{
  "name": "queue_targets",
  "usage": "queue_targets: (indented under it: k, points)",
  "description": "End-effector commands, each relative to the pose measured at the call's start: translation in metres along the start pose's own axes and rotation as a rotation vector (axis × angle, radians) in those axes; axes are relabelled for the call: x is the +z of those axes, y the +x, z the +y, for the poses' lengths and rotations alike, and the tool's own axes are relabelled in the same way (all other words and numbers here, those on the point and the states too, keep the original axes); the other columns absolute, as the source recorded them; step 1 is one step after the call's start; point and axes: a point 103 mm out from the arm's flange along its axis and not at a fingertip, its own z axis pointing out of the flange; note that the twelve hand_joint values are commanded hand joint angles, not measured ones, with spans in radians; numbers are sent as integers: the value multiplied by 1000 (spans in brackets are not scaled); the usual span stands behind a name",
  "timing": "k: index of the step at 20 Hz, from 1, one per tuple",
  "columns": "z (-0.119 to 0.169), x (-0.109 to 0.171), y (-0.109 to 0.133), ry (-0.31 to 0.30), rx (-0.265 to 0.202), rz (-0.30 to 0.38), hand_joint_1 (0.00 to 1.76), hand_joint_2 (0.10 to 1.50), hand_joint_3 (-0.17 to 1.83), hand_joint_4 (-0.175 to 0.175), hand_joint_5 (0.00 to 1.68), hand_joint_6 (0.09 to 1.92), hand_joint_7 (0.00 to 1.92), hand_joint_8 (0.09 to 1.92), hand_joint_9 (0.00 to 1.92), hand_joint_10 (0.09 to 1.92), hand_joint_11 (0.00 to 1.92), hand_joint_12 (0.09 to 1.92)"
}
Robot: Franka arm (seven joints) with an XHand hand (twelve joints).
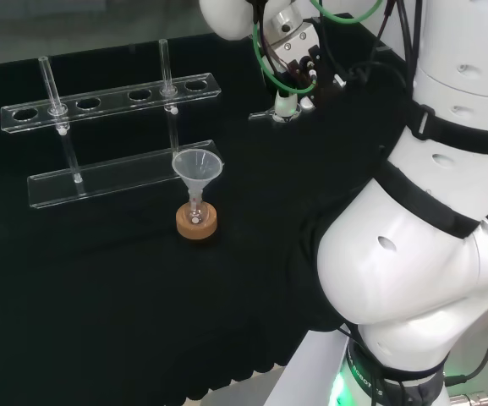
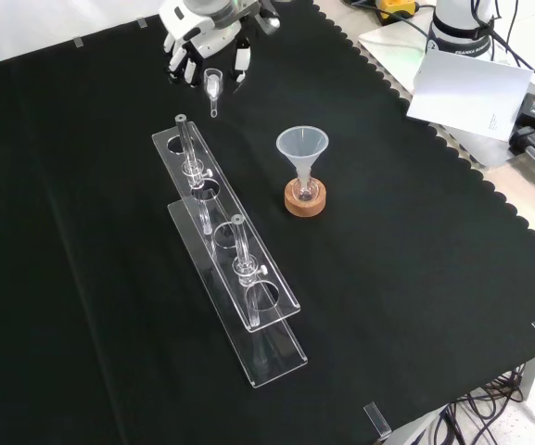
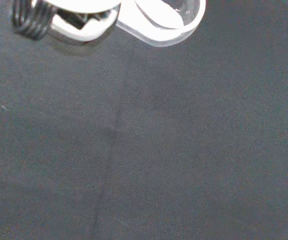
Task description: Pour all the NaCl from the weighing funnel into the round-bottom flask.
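A black cloth (image 1: 100,279) is covering the bench in the head view. A small round-bottom flask (image 1: 196,211) is sitting in a cork ring (image 1: 197,223) near the middle of the cloth, and a clear funnel (image 1: 198,167) is standing in its neck. Behind it a clear test tube rack (image 1: 108,135) is standing with two glass tubes in it. Near the cloth's far right edge the hand (image 1: 298,68) is hanging well above the cloth, with green cables looping around it. The weighing funnel (image 1: 287,107) is showing just under the hand. I cannot tell from here how the fingers are set.

In the front view the cloth (image 2: 415,278) is reaching to a wavy edge on the right. The hand (image 2: 202,42) is coming in at the cloth's top edge, with its fingers pointing down and curling around the weighing funnel (image 2: 213,85). The funnel's thin spout is pointing down toward the rack (image 2: 225,241), which is running slantwise across the middle. The flask (image 2: 305,190) in its cork ring (image 2: 305,201), with the clear funnel (image 2: 302,146) on top, is standing right of the rack and well apart from the hand.

In the wrist view plain black cloth (image 3: 158,150) is lying below. A blurry white part of the hand (image 3: 79,22) is showing beside the rounded clear end of the weighing funnel (image 3: 163,22), which has something white inside.
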Motion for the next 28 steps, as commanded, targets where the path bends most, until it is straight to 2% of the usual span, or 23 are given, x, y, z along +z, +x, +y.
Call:
queue_targets:
  k: [1, 7, 17, 28]
  points:
    - [-24, -14, 8, -5, 8, -33, 1089, 701, 652, 175, 1177, 842, 625, 631, 947, 363, 723, 1132]
    - [-46, -31, 16, -2, 23, -71, 1090, 700, 654, 175, 1178, 842, 623, 630, 945, 362, 724, 1130]
    - [-82, -57, 59, -16, 20, -125, 1091, 697, 657, 175, 1180, 839, 622, 631, 950, 362, 722, 1118]
    - [-105, -62, 81, -2, 16, -157, 1092, 696, 658, 175, 1182, 837, 619, 631, 950, 359, 725, 1110]
